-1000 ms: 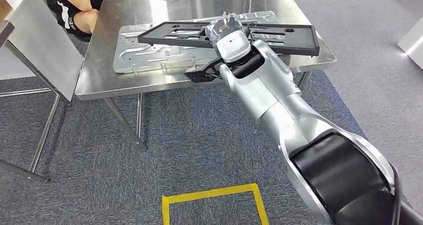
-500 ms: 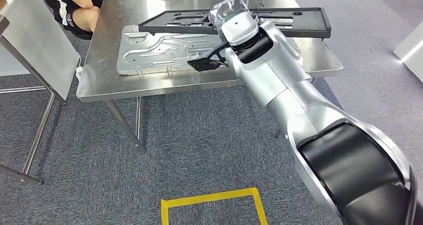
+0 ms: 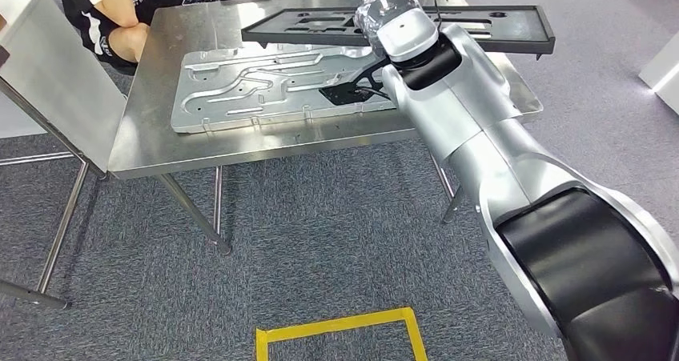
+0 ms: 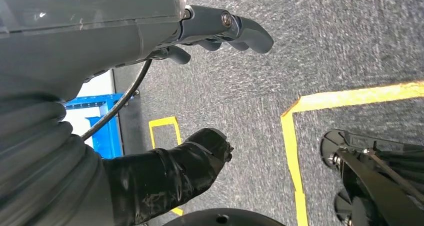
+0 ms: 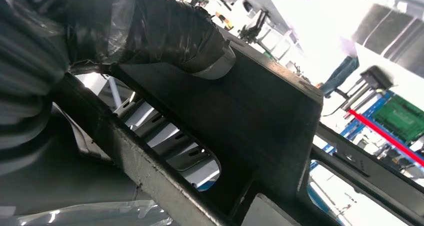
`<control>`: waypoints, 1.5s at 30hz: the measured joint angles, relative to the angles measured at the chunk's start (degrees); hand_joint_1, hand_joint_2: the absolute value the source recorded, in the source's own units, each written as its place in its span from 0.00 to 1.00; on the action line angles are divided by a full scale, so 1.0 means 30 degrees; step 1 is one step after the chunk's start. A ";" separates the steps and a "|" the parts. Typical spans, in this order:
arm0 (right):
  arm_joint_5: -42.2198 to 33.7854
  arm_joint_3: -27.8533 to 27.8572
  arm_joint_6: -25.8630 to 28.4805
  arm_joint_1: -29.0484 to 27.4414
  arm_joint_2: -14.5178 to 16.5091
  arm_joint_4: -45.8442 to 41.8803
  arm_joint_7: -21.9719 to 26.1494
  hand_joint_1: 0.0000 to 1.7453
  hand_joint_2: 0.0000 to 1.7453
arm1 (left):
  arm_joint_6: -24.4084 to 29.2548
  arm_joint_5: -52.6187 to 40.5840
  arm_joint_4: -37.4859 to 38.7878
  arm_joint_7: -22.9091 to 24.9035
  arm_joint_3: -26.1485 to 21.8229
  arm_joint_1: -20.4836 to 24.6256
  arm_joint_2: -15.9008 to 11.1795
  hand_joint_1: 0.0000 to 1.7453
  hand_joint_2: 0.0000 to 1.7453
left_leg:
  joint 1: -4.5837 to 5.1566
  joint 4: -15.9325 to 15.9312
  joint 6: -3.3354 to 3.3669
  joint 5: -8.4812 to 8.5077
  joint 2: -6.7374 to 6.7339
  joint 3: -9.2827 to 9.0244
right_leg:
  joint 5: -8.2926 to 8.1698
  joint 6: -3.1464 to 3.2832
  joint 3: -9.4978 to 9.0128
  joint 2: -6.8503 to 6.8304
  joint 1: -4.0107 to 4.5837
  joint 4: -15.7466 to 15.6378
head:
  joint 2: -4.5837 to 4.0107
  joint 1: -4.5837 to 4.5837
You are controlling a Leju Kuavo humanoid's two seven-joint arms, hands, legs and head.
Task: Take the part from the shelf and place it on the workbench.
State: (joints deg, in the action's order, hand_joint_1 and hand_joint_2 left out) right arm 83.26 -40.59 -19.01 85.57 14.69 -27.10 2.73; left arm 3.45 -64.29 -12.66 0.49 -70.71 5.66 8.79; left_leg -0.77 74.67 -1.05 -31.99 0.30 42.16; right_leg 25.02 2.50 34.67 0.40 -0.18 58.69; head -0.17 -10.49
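The right hand [image 3: 390, 18] is closed around the long black part [image 3: 488, 26], which is gripped near its middle and held level above the steel workbench [image 3: 152, 141]. Just below the hand and part, a silver stamped plate [image 3: 240, 85] lies flat on the workbench. In the right wrist view, the thumb [image 5: 165, 30] is pressed against the part's dark surface. The left hand [image 4: 200, 60] is held over grey carpet [image 4: 325, 45], fingers apart, nothing in it.
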 joint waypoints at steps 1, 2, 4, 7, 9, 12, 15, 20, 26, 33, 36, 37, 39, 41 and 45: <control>-0.0035 -0.0013 0.0009 -0.0026 -0.0016 0.0046 -0.0002 1.00 1.00 | 0.0020 -0.0007 0.0000 -0.0004 0.0000 -0.0001 0.0000 0.00 1.00 | 0.0000 -0.0341 0.0000 0.0510 -0.0002 0.0022 | 0.0092 -0.0014 -0.0099 0.0013 0.0005 0.0027 | 0.0000 0.0000; -0.0057 -0.0018 0.0028 -0.0040 -0.0033 0.0077 -0.0016 1.00 1.00 | 0.0051 -0.0009 0.0000 -0.0013 -0.0002 -0.0005 -0.0011 0.00 1.00 | -0.0001 -0.1343 0.0023 0.1286 -0.0004 -0.0297 | 0.0201 -0.0042 -0.0221 0.0025 0.0004 0.0057 | 0.0000 0.0000; -0.0082 -0.0022 0.0109 -0.0034 -0.0080 0.0110 -0.0077 1.00 1.00 | 0.0110 -0.0018 0.0000 -0.0036 -0.0009 -0.0030 -0.0042 0.00 1.00 | 0.0039 -0.3949 0.0139 0.2636 -0.0012 -0.1359 | 0.0432 -0.0144 -0.0424 0.0039 0.0032 0.0124 | 0.0000 0.0002; -0.0130 -0.0033 0.0253 -0.0065 -0.0157 0.0170 -0.0151 1.00 1.00 | 0.0155 -0.0027 0.0000 -0.0091 -0.0024 -0.0001 -0.0064 0.00 1.00 | 0.0167 -0.5345 0.0351 0.2817 0.0008 -0.2009 | 0.0552 -0.0357 -0.0413 0.0062 0.0087 0.0136 | 0.0000 0.0004; -0.0148 -0.0035 0.0284 -0.0154 -0.0175 0.0179 -0.0164 1.00 1.00 | 0.0166 -0.0029 0.0000 -0.0124 -0.0029 0.0035 -0.0071 0.00 1.00 | 0.0081 -0.5520 0.0497 0.2772 0.0018 -0.2114 | 0.0657 -0.0513 -0.0411 0.0052 0.0104 0.0179 | 0.0000 0.0005; -0.0164 -0.0035 0.0319 -0.0169 -0.0204 0.0173 -0.0195 1.00 1.00 | 0.0170 -0.0036 0.0000 -0.0137 -0.0044 0.0020 -0.0084 0.00 1.00 | -0.0043 -0.5725 0.0726 0.2707 -0.0027 -0.2416 | 0.1315 -0.0717 0.0135 -0.0004 0.0091 0.1413 | 0.0000 0.0009; -0.0177 -0.0046 0.0406 -0.0304 -0.0235 0.0203 -0.0401 1.00 1.00 | 0.0173 -0.0089 0.0000 -0.0077 -0.0047 0.0039 -0.0087 0.00 1.00 | -0.0041 -0.5704 0.0884 0.2505 -0.0032 -0.2594 | 0.2477 -0.0829 0.2138 -0.0023 -0.0001 0.4882 | 0.0000 0.0007; -0.0328 -0.0066 0.0698 -0.0954 0.0113 0.0297 -0.1089 1.00 1.00 | 0.0202 -0.0233 0.0000 0.0044 -0.0044 0.0059 -0.0034 0.00 1.00 | -0.0048 -0.5605 0.0775 0.1943 0.0058 -0.3222 | -0.0126 -0.0698 0.1822 -0.0040 -0.0080 0.2471 | 0.0000 0.0005; -0.0337 -0.0079 0.1311 -0.1376 0.0570 0.0470 -0.1516 1.00 1.00 | 0.0297 -0.0408 0.0000 0.0066 -0.0035 0.0139 0.0013 0.00 1.00 | -0.0015 -0.5543 0.0214 0.1524 0.0040 -0.3279 | -0.0469 -0.0348 0.0641 -0.0002 0.0046 0.0085 | 0.0000 0.0007; -0.0312 -0.0078 0.1650 -0.1911 0.1077 0.0707 -0.1588 1.00 1.00 | 0.0510 -0.0428 0.0000 0.0151 -0.0029 0.0088 0.0062 0.00 1.00 | -0.0067 -0.0514 -0.0079 0.0455 0.0008 -0.0146 | 0.0110 0.0056 -0.0116 -0.0003 0.0089 0.0003 | 0.0000 0.0007; -0.0275 -0.0080 0.1630 -0.1986 0.1241 0.0771 -0.1610 1.00 1.00 | 0.0552 -0.0419 0.0000 0.0178 -0.0029 0.0029 0.0064 0.00 1.00 | -0.0011 -0.4042 0.0116 0.2724 0.0012 -0.1401 | 0.0520 -0.0042 -0.0507 0.0013 0.0139 0.0119 | 0.0000 0.0007; -0.0259 -0.0080 0.1627 -0.1969 0.1284 0.0778 -0.1612 1.00 1.00 | 0.0563 -0.0413 0.0000 0.0188 -0.0029 0.0020 0.0067 0.00 1.00 | 0.0042 -0.4857 0.0208 0.2954 0.0011 -0.1763 | 0.0602 -0.0109 -0.0541 0.0028 0.0157 0.0144 | 0.0000 0.0006; -0.0239 -0.0082 0.1614 -0.1974 0.1337 0.0800 -0.1612 1.00 1.00 | 0.0583 -0.0406 0.0000 0.0200 -0.0029 0.0033 0.0084 0.00 1.00 | 0.0154 -0.5320 0.0347 0.2820 0.0016 -0.2004 | 0.0662 -0.0246 -0.0506 0.0047 0.0181 0.0134 | 0.0000 0.0006; -0.0184 -0.0082 0.1588 -0.2016 0.1415 0.0793 -0.1610 1.00 1.00 | 0.0598 -0.0412 0.0000 0.0200 -0.0029 0.0064 0.0117 0.00 1.00 | 0.0069 -0.5545 0.0480 0.2753 0.0009 -0.2175 | 0.0786 -0.0425 -0.0531 0.0025 0.0222 0.0202 | 0.0000 0.0007; -0.0086 -0.0100 0.1310 -0.2014 0.1465 0.0754 -0.1599 1.00 1.00 | 0.0578 -0.0428 0.0000 0.0215 -0.0031 0.0033 0.0144 0.00 1.00 | -0.0075 -0.5765 0.0823 0.2534 -0.0039 -0.2669 | 0.2292 -0.0756 0.1292 -0.0034 0.0133 0.3772 | 0.0000 0.0015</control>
State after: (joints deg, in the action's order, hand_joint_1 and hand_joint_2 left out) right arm 83.00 -40.89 -15.08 79.52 19.08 -24.83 -2.07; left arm 5.18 -65.57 -12.66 1.14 -70.80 5.76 9.22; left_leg -1.00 57.38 1.42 -24.39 0.19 34.15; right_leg 31.89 0.23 38.55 0.30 0.21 70.01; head -0.17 -10.45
